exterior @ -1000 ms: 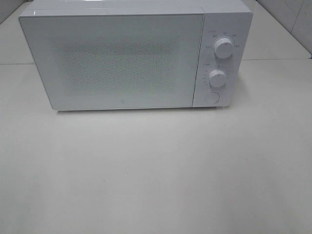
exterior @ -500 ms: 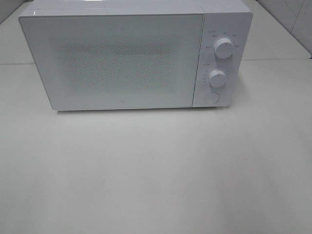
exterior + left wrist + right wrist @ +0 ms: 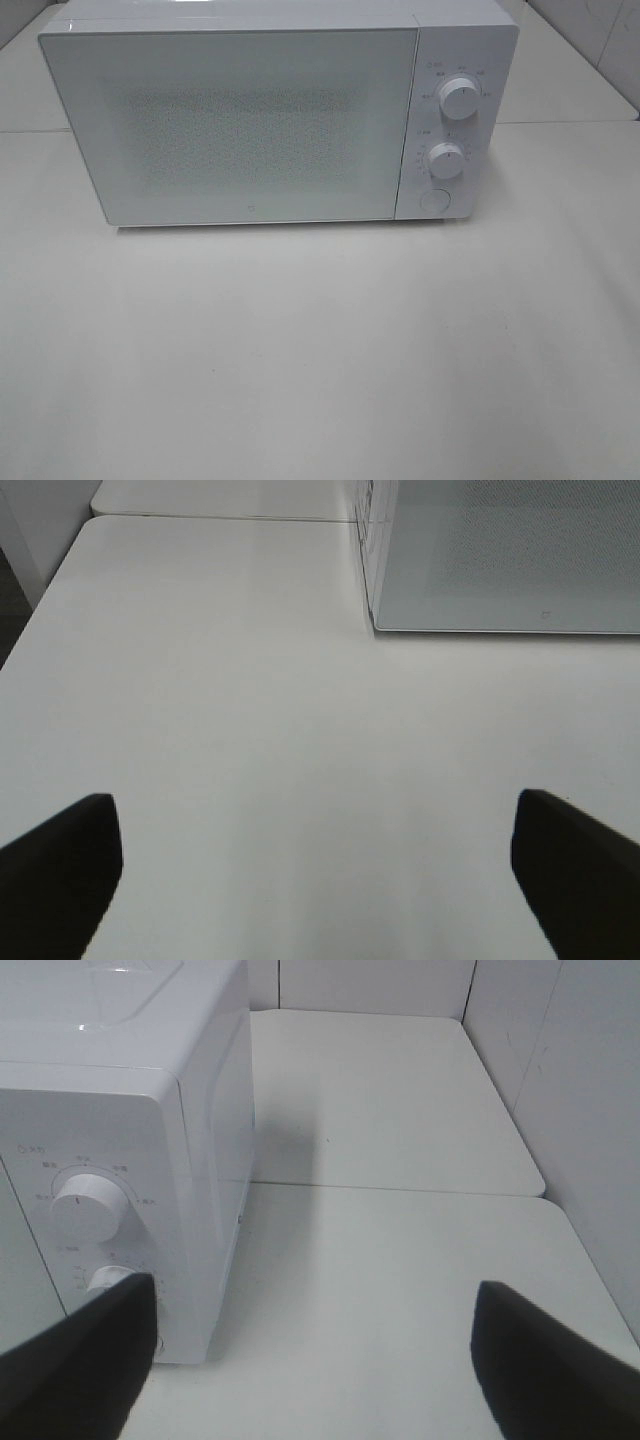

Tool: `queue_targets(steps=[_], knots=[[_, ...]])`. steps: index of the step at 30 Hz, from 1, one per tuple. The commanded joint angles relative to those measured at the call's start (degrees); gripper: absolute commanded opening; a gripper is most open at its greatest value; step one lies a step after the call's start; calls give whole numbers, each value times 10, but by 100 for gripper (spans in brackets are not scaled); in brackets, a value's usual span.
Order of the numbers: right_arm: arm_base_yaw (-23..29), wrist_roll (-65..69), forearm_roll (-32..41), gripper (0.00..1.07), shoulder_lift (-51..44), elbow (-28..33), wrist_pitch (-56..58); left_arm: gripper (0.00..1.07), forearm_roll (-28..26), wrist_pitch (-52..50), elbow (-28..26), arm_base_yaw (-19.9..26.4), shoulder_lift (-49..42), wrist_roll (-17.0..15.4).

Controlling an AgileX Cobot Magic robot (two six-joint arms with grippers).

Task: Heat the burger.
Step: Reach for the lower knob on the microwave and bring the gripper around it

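The white microwave [image 3: 250, 120] carries small grey print around its upper knob [image 3: 458, 100] and lower knob [image 3: 446, 160], but the characters are too small to read in any view. A tiny mark [image 3: 250, 211] sits low on the centre of the door, and it too is illegible. Below the knobs is a round button [image 3: 433, 200]. The door is closed, and its dotted panel hides the inside. The burger shows in no view, so whether it lies behind the door cannot be told.

The left gripper [image 3: 312, 805] stands spread wide, its two dark fingers [image 3: 60, 880] far apart with only bare white table [image 3: 320, 350] between them. It holds nothing and touches nothing. It hangs above the table and faces the microwave's front left corner from some way off.

The right gripper [image 3: 315, 1285] is also spread wide and empty. It hovers close to the microwave's right front corner. One of its fingers [image 3: 80, 1360] overlaps the control panel in the wrist view, apparently without contact. Neither arm appears in the high exterior view.
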Motion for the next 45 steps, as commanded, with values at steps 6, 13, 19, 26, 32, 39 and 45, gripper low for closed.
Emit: queue_targets(steps=[6,13,19,26,32,39,45], knots=[[-5,-10,-33,76,73,-2,-92,98,-5,-6,0,1,-9,1],[-5,-18,-27,76,130,-2,-166,98,-5,-6,0,1,-9,1],[-4,-48,13,76,178,25,-256,98,-5,-6,0,1,-9,1],[-3,-108,89,76,183,67,-343,98,-5,-6,0,1,-9,1],[33,-157,163,76,183,96,-372,98,-5,-6,0,1,-9,1],[129,-270,296,76,183,127,-435,98,-5,-6,0,1,-9,1],[223,-333,392,76,183,128,-483,98,-5,-6,0,1,-9,1]])
